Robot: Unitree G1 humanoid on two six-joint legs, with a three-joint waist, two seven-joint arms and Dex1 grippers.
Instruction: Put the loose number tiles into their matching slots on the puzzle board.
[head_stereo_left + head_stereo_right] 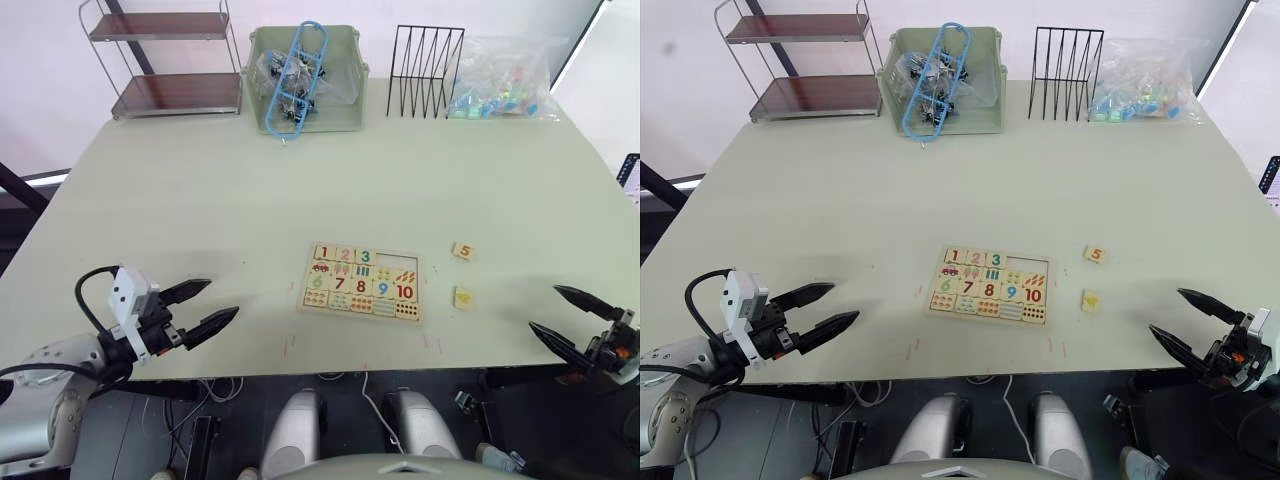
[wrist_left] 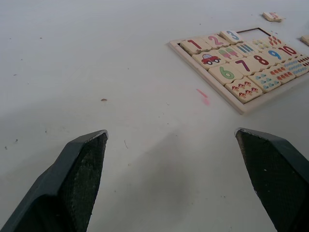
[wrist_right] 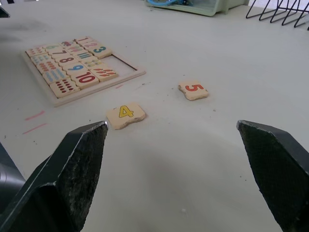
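The left hand (image 1: pixel 198 308) hovers low over the bench (image 1: pixel 200 200) at the lower left of the frame, its two black fingers spread apart and holding nothing. The right hand (image 1: pixel 566 318) sits at the lower right edge, its fingers likewise apart and empty. Between them, just below the middle of the frame, the puzzle board (image 1: pixel 361 281) lies flat, with tiles 1, 2 and 3 seated in its top row and two slots (image 3: pixel 126 64) at the right end of that row open. Two loose tiles lie on the bench to the right of the board, apart from it: the 5 tile (image 1: pixel 462 251) higher up, level with the board's top edge, and the yellow 4 tile (image 1: pixel 463 298) lower, nearer the right hand.
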